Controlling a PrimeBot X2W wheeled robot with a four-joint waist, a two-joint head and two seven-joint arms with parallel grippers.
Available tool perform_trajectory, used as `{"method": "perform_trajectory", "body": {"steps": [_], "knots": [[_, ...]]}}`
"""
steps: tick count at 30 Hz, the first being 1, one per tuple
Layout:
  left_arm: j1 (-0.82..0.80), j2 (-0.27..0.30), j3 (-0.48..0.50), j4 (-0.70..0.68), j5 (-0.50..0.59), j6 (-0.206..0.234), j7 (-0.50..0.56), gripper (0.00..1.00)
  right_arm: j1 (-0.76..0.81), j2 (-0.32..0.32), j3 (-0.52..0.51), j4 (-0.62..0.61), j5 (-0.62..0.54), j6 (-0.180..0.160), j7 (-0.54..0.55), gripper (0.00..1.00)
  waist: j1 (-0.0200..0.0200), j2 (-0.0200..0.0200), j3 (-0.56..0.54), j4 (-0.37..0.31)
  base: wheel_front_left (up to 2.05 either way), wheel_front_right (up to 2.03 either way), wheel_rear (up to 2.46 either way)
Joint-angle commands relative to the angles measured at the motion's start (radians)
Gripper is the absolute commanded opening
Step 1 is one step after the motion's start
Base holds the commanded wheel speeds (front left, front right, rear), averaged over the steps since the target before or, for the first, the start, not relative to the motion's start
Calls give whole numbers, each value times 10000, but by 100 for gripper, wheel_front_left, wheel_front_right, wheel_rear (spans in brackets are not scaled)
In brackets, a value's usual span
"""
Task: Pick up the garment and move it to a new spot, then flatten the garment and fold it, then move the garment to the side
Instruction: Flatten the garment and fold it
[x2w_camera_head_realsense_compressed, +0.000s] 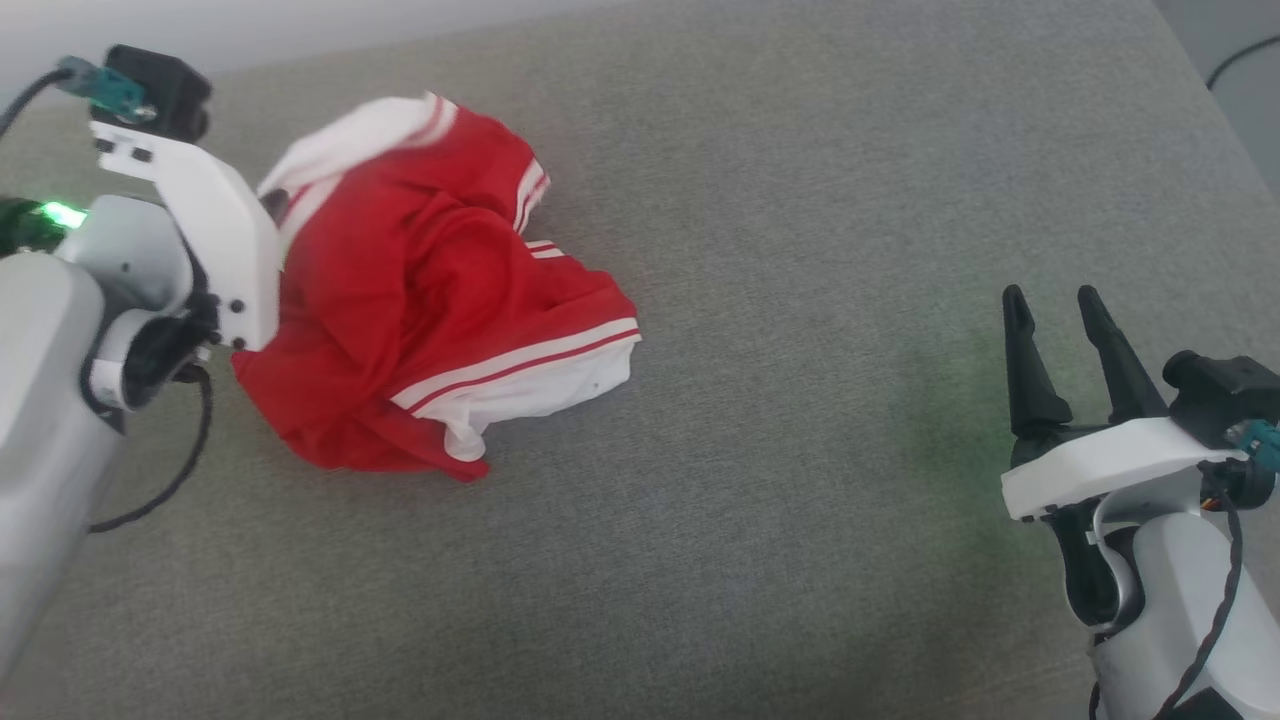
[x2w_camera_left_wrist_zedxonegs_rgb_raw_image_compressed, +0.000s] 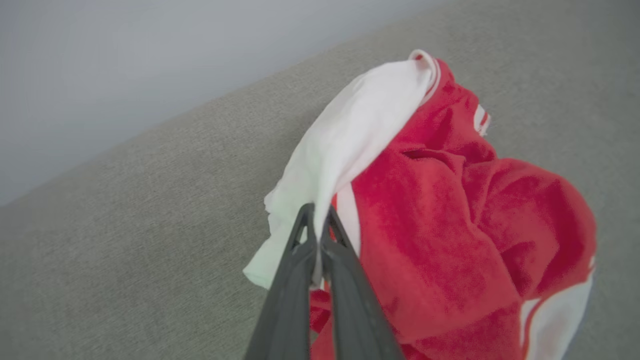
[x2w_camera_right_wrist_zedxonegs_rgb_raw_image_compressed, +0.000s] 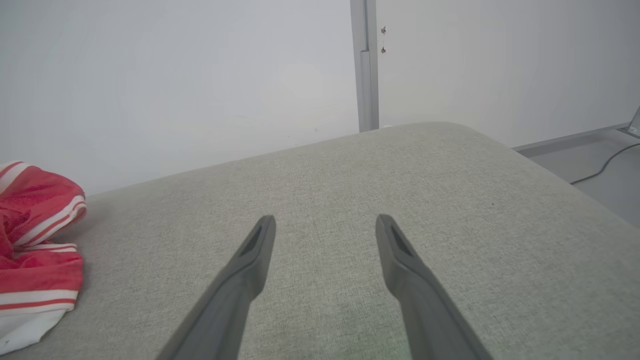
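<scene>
Pinching white cloth of the garment (x2w_camera_left_wrist_zedxonegs_rgb_raw_image_compressed: 450, 225), the left end effector (x2w_camera_left_wrist_zedxonegs_rgb_raw_image_compressed: 316, 214) has its 2 dark fingers (x2w_camera_left_wrist_zedxonegs_rgb_raw_image_compressed: 285, 300) pressed together, with a thin fold of the white sleeve caught between their tips. From there the sleeve runs up and away in the left wrist view, and the red body bunches to the right of the fingers.

Seen from the head, the garment (x2w_camera_head_realsense_compressed: 430, 300) sits as a crumpled heap on the upper left part of the grey fabric worktop (x2w_camera_head_realsense_compressed: 800, 450). Its white sleeve is at the top, and its white-and-red striped trim runs along the lower right edge. The left arm's white wrist mount (x2w_camera_head_realsense_compressed: 225, 240) covers the heap's left side. A green light (x2w_camera_head_realsense_compressed: 60, 213) glows on that arm.

The right end effector (x2w_camera_head_realsense_compressed: 1050, 300) is at the lower right of the head view. Its 2 fingers stand apart with nothing between them, over bare worktop and well apart from the garment. In the right wrist view the striped edge of the garment (x2w_camera_right_wrist_zedxonegs_rgb_raw_image_compressed: 40, 235) shows at the far left. Beyond the worktop's rounded far edge is a pale wall (x2w_camera_right_wrist_zedxonegs_rgb_raw_image_compressed: 200, 75) with a grey vertical strip (x2w_camera_right_wrist_zedxonegs_rgb_raw_image_compressed: 367, 65), and a dark cable (x2w_camera_right_wrist_zedxonegs_rgb_raw_image_compressed: 600, 167) lies on the floor to the right.
</scene>
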Motion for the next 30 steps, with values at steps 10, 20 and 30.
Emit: {"method": "perform_trajectory", "body": {"steps": [10,20,30], "knots": [[779,514,762,557,-292,845,-707,0,14,-93,-156,2,-105,5,45,100,0,0,-190,544,0,0,0],[2140,913,1263,1122,-759,1541,-955,0,59,-205,-206,-174,-139,5,260,100,0,0,-304,883,0,0,0],[3378,679,1251,1822,-1320,1812,-645,0,172,-211,-285,-447,-224,5,468,100,0,0,-234,979,0,0,0]]}}
